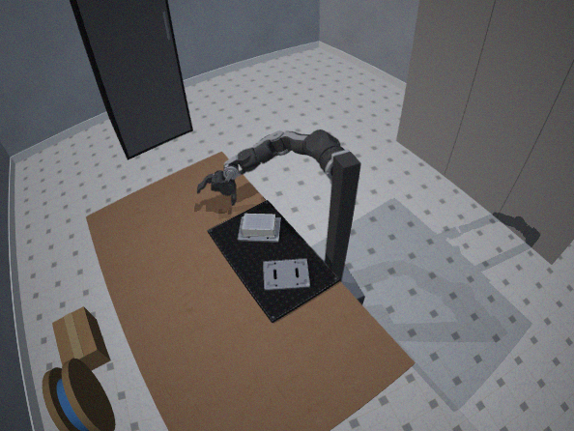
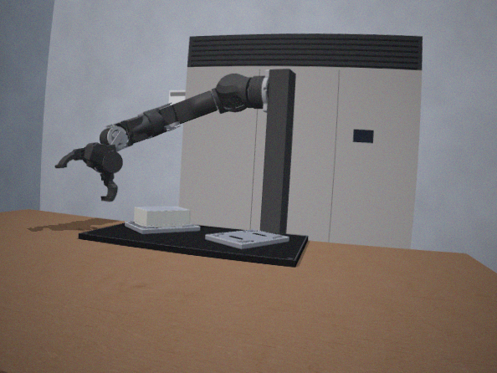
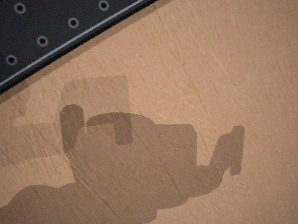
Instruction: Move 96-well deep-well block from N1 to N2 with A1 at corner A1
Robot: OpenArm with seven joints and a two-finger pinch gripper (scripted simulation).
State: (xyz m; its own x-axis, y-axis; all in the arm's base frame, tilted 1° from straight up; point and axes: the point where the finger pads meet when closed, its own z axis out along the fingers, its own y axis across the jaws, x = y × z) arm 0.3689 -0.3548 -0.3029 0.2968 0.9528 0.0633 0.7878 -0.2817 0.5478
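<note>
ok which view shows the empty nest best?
Top: the empty nest shows its whole face, two slots and corner locators, on the black base plate. Exterior gives it edge-on, a thin slab. Wrist misses it.

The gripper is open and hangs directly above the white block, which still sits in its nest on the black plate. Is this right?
Not quite. The open gripper hangs beside the black plate, over the wooden table, not above the block. The top view shows it. The rest is right.

The wide-spread fingers (image 2: 110,193) hang above the table (image 2: 251,318), beside the block (image 2: 162,217).
</note>
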